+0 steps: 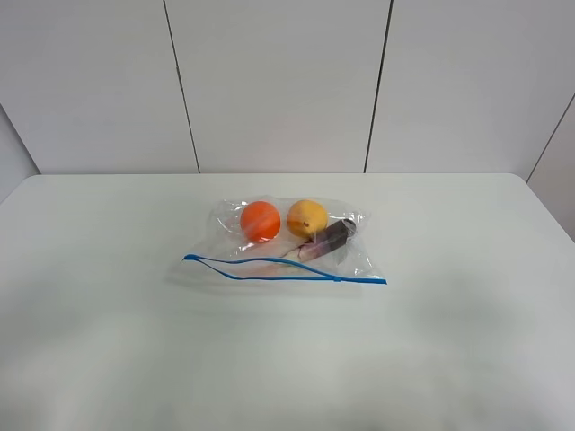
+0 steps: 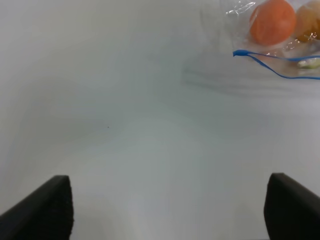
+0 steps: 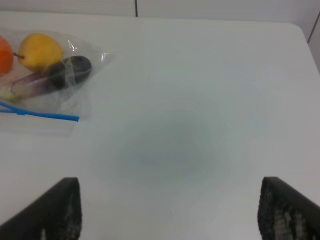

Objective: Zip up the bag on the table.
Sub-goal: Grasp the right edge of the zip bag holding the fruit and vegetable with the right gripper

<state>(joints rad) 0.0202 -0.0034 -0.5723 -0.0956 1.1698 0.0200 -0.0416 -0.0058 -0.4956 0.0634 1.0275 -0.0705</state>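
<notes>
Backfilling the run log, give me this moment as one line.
stage: pre-contact | bag: on table, zipper partly open | left gripper: open, off bag | right gripper: open, off bag

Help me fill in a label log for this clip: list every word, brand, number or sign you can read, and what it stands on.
No readable text in any view.
The bag is clear plastic with a plain blue zipper strip and no visible print.
The orange item, yellow item and purple item show no labels.
The table and wall panels are unmarked.
</notes>
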